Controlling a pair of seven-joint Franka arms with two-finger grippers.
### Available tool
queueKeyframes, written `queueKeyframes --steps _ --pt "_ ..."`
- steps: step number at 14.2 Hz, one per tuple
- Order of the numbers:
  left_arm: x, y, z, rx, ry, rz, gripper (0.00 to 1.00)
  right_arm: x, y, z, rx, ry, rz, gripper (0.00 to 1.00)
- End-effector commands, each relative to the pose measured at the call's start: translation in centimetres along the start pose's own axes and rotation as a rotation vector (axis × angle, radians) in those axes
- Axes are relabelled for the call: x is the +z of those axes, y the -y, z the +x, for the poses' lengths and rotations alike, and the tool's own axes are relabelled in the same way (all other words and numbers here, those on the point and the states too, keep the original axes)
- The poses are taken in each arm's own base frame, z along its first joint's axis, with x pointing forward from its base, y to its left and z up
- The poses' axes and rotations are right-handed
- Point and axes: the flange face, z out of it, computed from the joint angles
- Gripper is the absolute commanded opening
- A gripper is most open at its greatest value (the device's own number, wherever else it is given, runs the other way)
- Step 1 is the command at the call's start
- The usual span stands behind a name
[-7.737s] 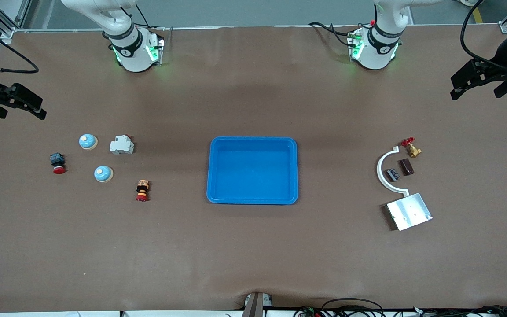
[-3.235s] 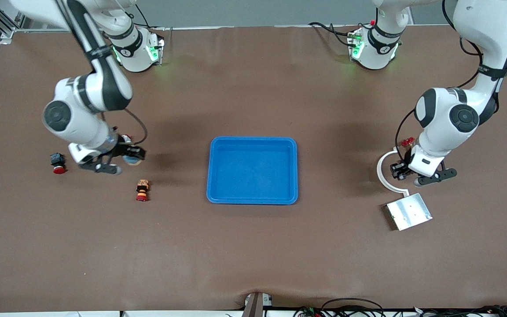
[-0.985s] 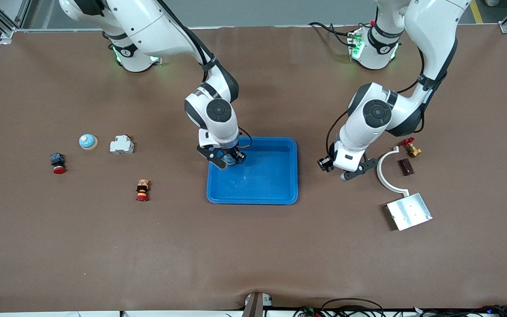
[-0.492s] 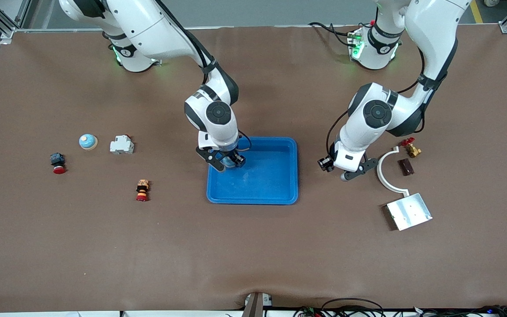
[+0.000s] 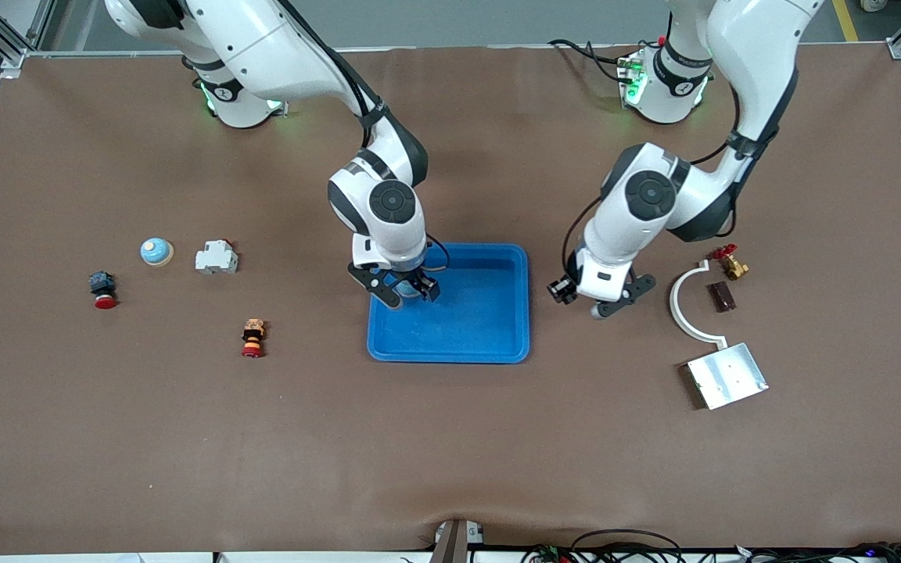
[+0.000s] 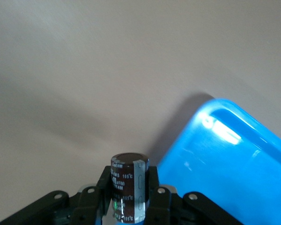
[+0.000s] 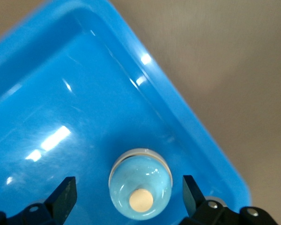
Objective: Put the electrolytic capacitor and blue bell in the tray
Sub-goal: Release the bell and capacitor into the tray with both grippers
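The bright-blue tray lies at mid-table. My right gripper is low in the tray's corner nearest the right arm's base. It is open, its fingers on either side of the blue bell without touching it. The bell sits upright on the tray floor. My left gripper hangs over the bare table beside the tray's rim, toward the left arm's end. It is shut on the electrolytic capacitor, a dark brown cylinder with a grey stripe. The tray's corner shows in the left wrist view.
A second blue bell, a white breaker, a red push button and an orange-red switch lie toward the right arm's end. A white curved piece, silver plate, brown part and brass valve lie toward the left arm's end.
My right gripper's fingers have spread apart around the bell in the tray. My left gripper has moved a little toward the tray with the capacitor in it.
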Motion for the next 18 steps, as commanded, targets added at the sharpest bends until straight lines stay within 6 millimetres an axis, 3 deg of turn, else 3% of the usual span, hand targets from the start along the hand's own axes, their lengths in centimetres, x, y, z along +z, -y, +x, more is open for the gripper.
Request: queueKeyframes --steps 1,3,5,8,9,10,12,15,18 --pt "2.6 -4.6 -3.9 -0.067 0.041 -0.005 0.00 -5.2 -2.0 3.4 -0.047 -0.021 0.019 1.00" --pt "3.8 -5.7 -5.6 -0.112 0.054 0.000 0.00 -6.9 -4.8 6.8 -0.111 -0.026 0.019 1.00" --pt "4.9 -4.8 -6.3 -0.117 0.064 0.031 0.00 -7.9 -8.6 9.4 -0.218 -0.026 0.006 1.00" --pt "7.3 -4.5 -8.9 -0.161 0.087 0.075 0.00 -9.0 -14.3 12.4 -0.337 -0.020 -0.013 1.00" --pt "7.8 -4.3 -9.2 -0.168 0.090 0.084 0.06 -9.4 -16.5 13.7 -0.367 -0.020 -0.013 1.00" --pt "8.3 -4.1 -9.3 -0.169 0.094 0.092 0.24 -9.5 -18.7 14.7 -0.399 -0.024 -0.010 1.00" --pt "8.1 -3.7 -9.0 -0.182 0.096 0.133 1.00 -9.5 -22.5 15.9 -0.458 -0.021 -0.014 1.00" --pt "5.3 -4.2 -7.4 -0.196 0.073 0.130 1.00 -7.7 -28.5 18.2 -0.554 -0.042 0.003 1.00" --pt "-1.1 -4.6 -3.2 -0.226 0.008 0.108 1.00 -5.4 -34.3 21.4 -0.657 -0.065 0.011 1.00"
